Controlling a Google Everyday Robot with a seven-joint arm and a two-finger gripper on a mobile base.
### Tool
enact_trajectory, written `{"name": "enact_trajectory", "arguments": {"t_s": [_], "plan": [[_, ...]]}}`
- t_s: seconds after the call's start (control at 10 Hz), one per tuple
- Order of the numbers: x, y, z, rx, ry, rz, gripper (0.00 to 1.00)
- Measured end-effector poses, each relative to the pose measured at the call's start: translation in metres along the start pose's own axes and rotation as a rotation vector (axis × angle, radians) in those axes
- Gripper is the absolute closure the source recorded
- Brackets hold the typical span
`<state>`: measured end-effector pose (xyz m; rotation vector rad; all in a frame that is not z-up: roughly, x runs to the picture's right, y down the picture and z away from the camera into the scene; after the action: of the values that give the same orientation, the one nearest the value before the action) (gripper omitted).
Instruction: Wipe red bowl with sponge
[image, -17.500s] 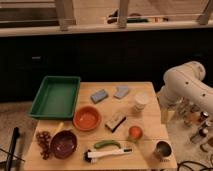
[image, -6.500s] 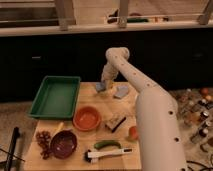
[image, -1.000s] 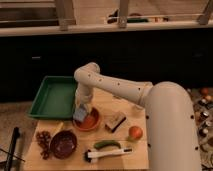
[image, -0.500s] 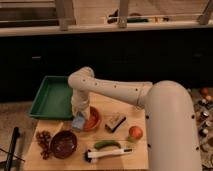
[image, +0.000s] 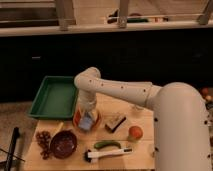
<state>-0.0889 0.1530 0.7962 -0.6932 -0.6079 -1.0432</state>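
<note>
The red bowl (image: 79, 121) sits on the wooden table (image: 140, 150), left of centre; only its orange rim shows around the arm's end. My gripper (image: 87, 120) points down over the bowl. The pale blue-grey sponge (image: 87, 121) is at the gripper's tip, held over the bowl. The white arm (image: 125, 91) stretches in from the right and hides much of the bowl.
A green tray (image: 54, 96) lies at the back left. A maroon bowl (image: 64, 143) and dark grapes (image: 42, 141) are at the front left. A tan block (image: 115, 123), an orange fruit (image: 135, 132), a green vegetable (image: 106, 144) and a white-handled brush (image: 109, 153) lie to the right and front.
The arm has swung from the back of the table to the red bowl carrying the sponge. In the last second the gripper has shifted to the right over the bowl.
</note>
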Motion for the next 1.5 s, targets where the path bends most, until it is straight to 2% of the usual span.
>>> {"name": "enact_trajectory", "arguments": {"t_s": [0.3,0.6,0.8,1.1,1.5], "plan": [[0.029,0.012,-0.002,0.013,0.032,0.065,1.00],[0.055,-0.002,-0.007,0.047,0.070,0.071,1.00],[0.065,-0.011,-0.006,0.073,0.077,0.062,1.00],[0.068,-0.031,-0.002,0.089,0.072,0.017,1.00],[0.053,-0.058,0.000,0.095,0.071,-0.076,1.00]]}}
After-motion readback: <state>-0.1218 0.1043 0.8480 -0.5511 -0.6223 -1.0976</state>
